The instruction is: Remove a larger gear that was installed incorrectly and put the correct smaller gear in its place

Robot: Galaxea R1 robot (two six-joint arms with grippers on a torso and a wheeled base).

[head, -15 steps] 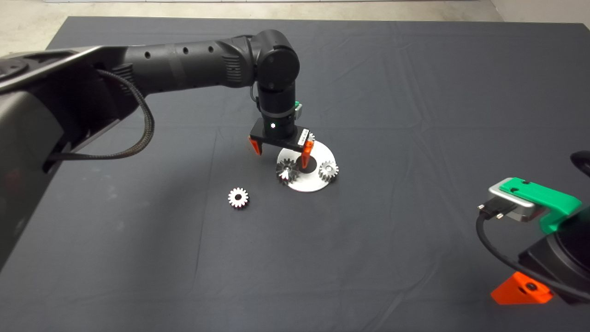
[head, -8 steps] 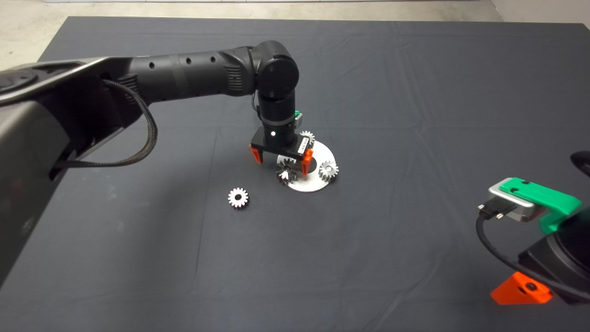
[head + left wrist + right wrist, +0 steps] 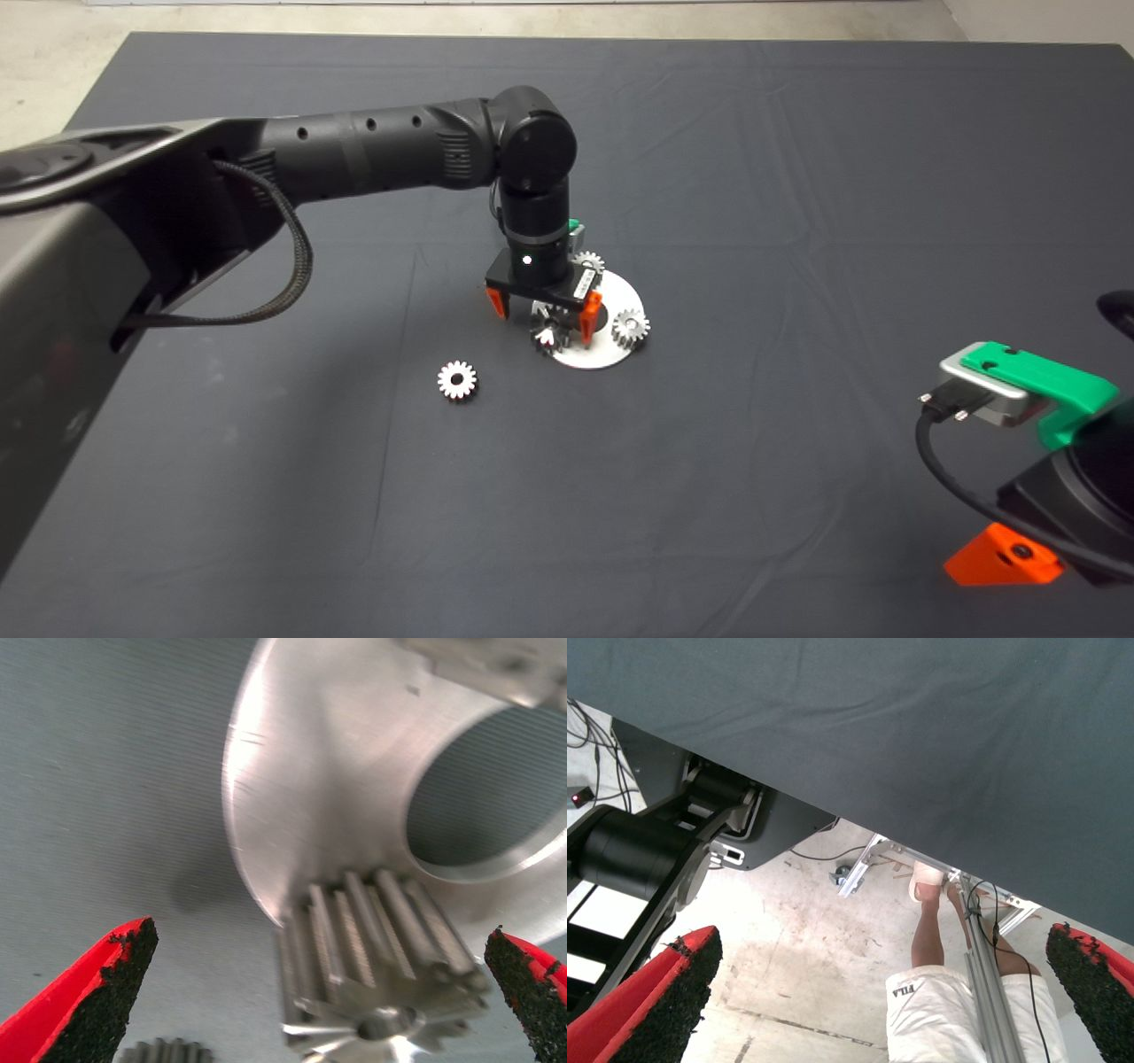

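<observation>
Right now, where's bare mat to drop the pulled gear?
Bare mat between the loose gear and the right claw, and all beyond the silver disc. Crowded on the disc: left claw straddles the larger gear, two more gears beside.

My two red fingers (image 3: 84, 1001) are spread wide apart over the mat (image 3: 106, 771). The big gear (image 3: 381, 966) sits between them, nearer the finger at 4 o'clock. It rests on the edge of a shiny round plate (image 3: 301, 771) with a big hole. Another gear (image 3: 164, 1051) peeks in at 7 o'clock.
</observation>
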